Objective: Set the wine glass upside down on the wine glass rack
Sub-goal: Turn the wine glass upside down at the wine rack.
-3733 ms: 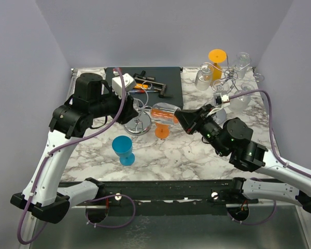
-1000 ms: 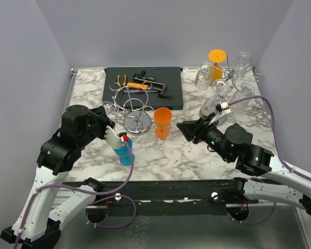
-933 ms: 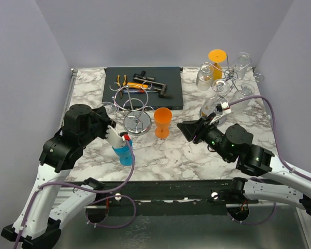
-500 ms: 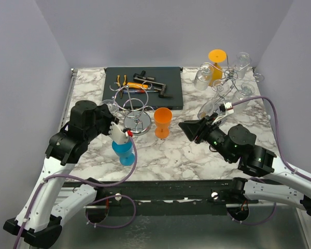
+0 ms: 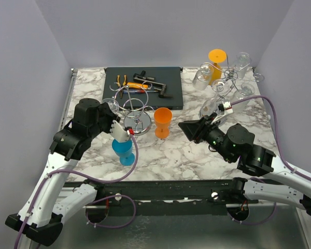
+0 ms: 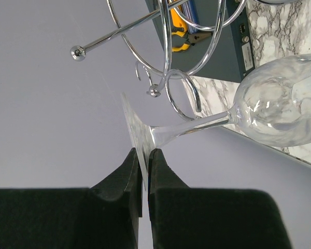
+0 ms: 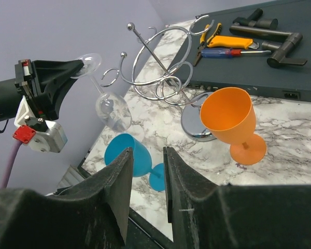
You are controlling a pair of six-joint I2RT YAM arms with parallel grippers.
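My left gripper (image 6: pixel 143 163) is shut on the foot of a clear wine glass (image 6: pixel 280 104). The glass hangs tilted, bowl down, just left of the chrome wire wine glass rack (image 5: pixel 133 102). The right wrist view shows the same grip: the glass (image 7: pixel 112 111) hangs from the left gripper (image 7: pixel 83 65) beside the rack's loops (image 7: pixel 160 72), apart from them. From above, the left gripper (image 5: pixel 113 113) sits at the rack's left side. My right gripper (image 7: pixel 146 151) is open and empty, hovering right of the orange goblet with its tip (image 5: pixel 183 126) pointing at the rack.
An upright orange goblet (image 5: pixel 163 122) stands right of the rack's base. A blue goblet (image 5: pixel 123 150) lies below the left gripper. Tools lie on a dark tray (image 5: pixel 173 91) behind. A second rack (image 5: pixel 229 78) with several glasses stands at the back right.
The left arm has carried the wine glass down and over toward the rack's left side. The right gripper's jaws have widened slightly, and the arm has barely moved.
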